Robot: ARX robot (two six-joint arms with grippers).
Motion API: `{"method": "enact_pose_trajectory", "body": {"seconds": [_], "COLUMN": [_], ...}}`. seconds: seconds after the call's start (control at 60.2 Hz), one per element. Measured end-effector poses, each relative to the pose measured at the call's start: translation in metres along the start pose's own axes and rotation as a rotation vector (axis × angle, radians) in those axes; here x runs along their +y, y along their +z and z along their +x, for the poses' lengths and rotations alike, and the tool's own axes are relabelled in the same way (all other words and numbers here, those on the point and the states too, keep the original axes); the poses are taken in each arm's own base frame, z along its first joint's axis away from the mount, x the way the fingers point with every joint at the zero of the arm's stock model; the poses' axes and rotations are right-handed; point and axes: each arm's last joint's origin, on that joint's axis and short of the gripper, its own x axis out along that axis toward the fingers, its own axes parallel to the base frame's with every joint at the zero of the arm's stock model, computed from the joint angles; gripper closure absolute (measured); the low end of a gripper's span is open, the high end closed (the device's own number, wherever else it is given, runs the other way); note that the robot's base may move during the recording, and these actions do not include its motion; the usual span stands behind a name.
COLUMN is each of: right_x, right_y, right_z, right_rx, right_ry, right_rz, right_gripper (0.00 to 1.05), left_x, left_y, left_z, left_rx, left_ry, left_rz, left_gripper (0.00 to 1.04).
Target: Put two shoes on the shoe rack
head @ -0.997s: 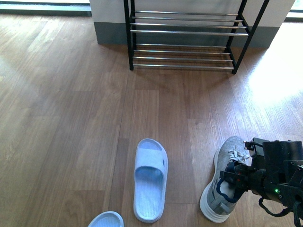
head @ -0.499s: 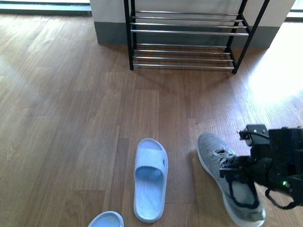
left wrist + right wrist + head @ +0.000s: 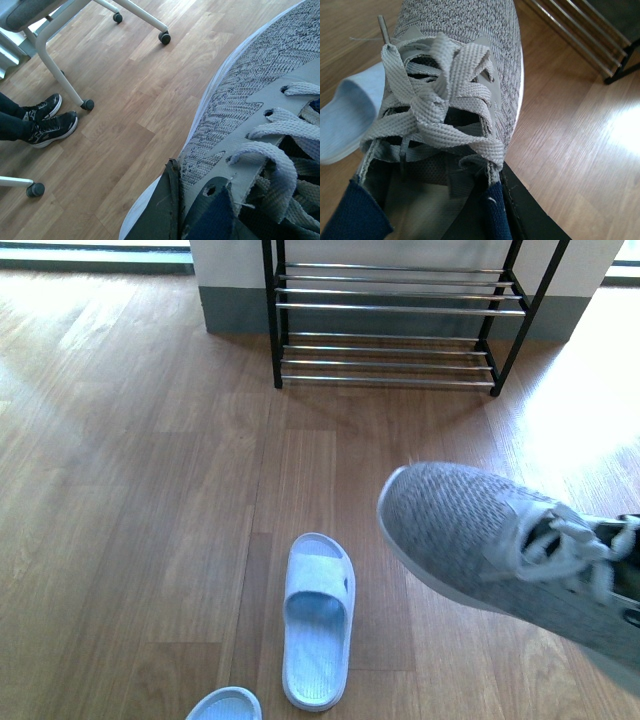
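Right wrist view: right hand [image 3: 495,210] clamps grey sneaker [image 3: 465,30] collar, held above the floor [image 3: 570,150]; left hand [image 3: 182,215] grips second sneaker [image 3: 250,75].

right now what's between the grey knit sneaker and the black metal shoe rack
Only bare wooden floor between sneaker and rack, per the front view.

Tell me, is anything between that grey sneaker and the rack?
Nothing visible: only bare floor lies between the grey sneaker and the shoe rack. The pale blue slide lies off to the side, clear of that path.
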Motion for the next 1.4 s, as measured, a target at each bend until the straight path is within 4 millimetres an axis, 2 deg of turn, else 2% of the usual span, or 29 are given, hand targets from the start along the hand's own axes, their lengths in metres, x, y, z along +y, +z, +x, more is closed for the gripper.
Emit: {"method": "enact_pose_trajectory", "body": {"seconds": [0.116,0.183,1.396], "right_x": [-0.008,-0.011,-0.01], "right_y": [0.023,0.029,0.026], "right_z": [-0.035,-0.04,-0.039], "right_rx": [-0.138,-0.176,-0.158], "right_ry": [-0.124,-0.153,-0.149], "right_rz": [-0.069,-0.084,-0.081], "right_gripper": [1.04,1.04,1.04], "left_x": [0.0,0.0,0.0], "left_y": [0.0,0.0,0.0], "left_z": [0.0,0.0,0.0], "left_rx": [0.0,0.0,0.001], "left_ry": [0.0,0.0,-0.003], "left_rz": [0.0,0.0,0.002], "left_gripper": [1.03,1.03,1.03]}}
